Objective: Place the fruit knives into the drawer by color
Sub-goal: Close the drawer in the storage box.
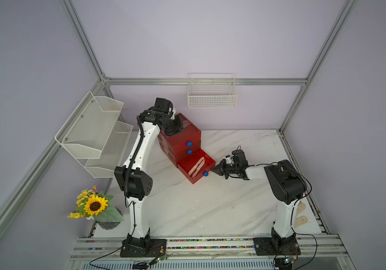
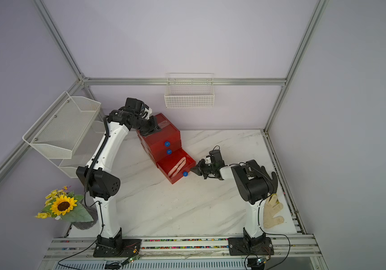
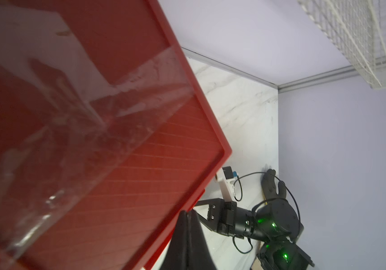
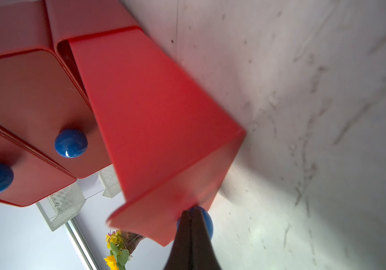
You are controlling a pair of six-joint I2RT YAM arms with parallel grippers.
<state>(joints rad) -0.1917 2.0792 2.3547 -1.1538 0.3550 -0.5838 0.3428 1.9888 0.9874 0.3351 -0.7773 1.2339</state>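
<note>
Clenched left claw (image 3: 188, 225) is hanging over the lid (image 3: 140, 177) of the red chest (image 1: 182, 138) as clenched right claw (image 1: 213, 168) is pointing at the open bottom drawer's (image 1: 196, 179) blue knob (image 1: 205, 174), two salmon-pink knives (image 1: 197, 166) inside.

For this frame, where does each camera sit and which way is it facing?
Top views: overhead from the robot's side, looking down on the table; both arms, red chest, open bottom drawer show.
Left wrist: over the chest's taped lid, facing the right arm; the shut left gripper shows.
Right wrist: low, facing the drawer fronts; the shut right gripper shows at the bottom knob.
Shared: every view shows the chest.
</note>
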